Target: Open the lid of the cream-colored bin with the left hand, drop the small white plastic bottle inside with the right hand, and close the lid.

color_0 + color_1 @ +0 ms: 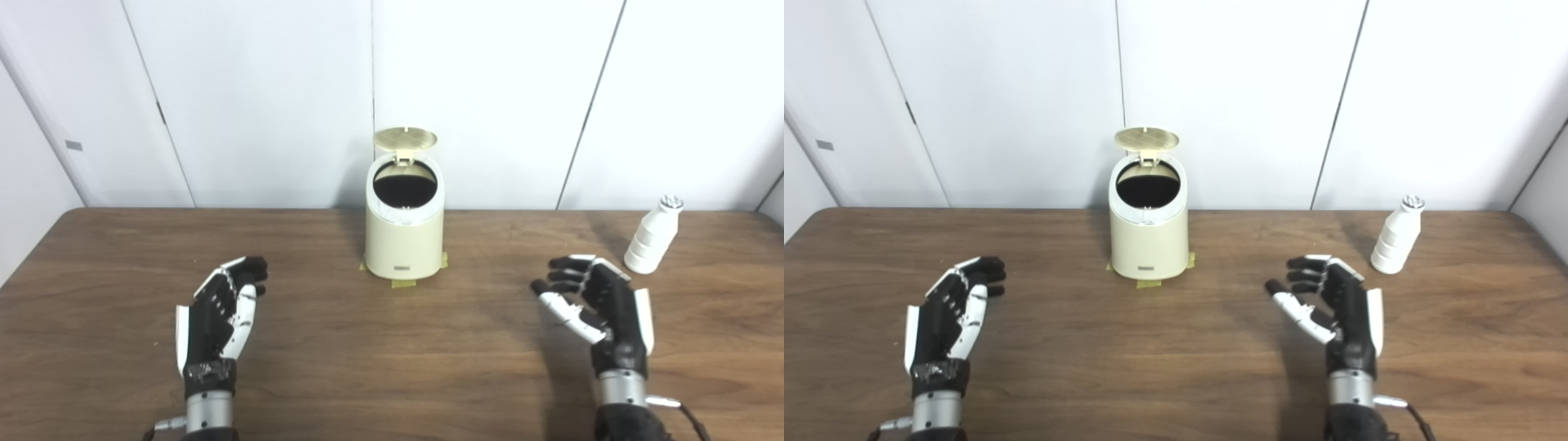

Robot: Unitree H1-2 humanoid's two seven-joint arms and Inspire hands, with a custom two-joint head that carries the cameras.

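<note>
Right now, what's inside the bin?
Lid is up, and the bin opening shows only a dark interior; the bottom is in shadow, so I can't see it. The bottle stands outside, on the table.

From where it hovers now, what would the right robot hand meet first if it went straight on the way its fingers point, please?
Probably nothing: the right robot hand points up-left, passing the cream bin on its right; depth is unclear.

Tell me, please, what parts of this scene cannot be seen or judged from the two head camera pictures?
- Inside of the cream-colored bin: both views show only a dark opening under the raised lid, so the contents cannot be told.
- Small label low on the bin's front: too small to read.
- White bottle: its cap detail is too small and blurred.
- Arms behind the left hand and right hand: cut off by the bottom edge.
</note>
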